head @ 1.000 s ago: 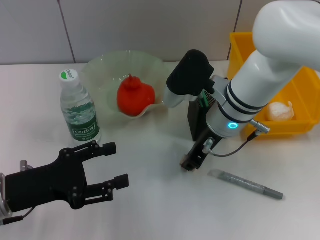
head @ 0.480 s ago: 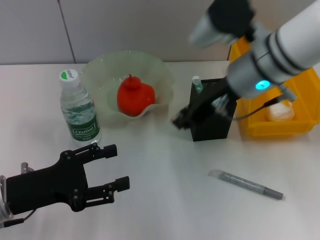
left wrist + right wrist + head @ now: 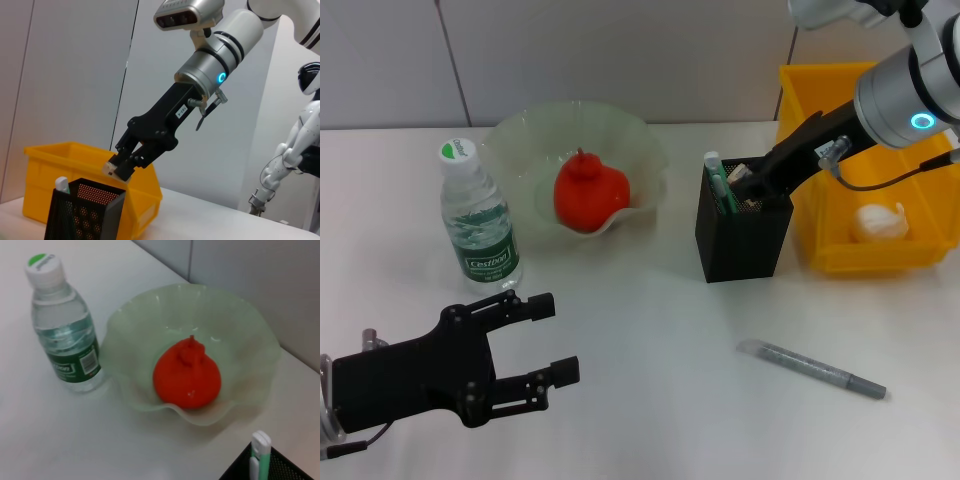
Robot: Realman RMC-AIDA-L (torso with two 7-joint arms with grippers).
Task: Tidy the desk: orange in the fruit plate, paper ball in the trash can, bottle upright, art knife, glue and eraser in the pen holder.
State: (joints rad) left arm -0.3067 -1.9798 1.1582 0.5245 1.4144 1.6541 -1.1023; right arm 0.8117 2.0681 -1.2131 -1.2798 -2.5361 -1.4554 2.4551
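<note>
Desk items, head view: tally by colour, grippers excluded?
Yellow: 1, trash can
Red-orange: 1, orange
Pale green: 1, fruit plate
Clear with green label: 1, bottle
Black: 1, pen holder
Green and white: 1, glue
Grey: 1, art knife
White: 1, paper ball
Beige: 1, eraser, held in the right gripper
Total: 9
</note>
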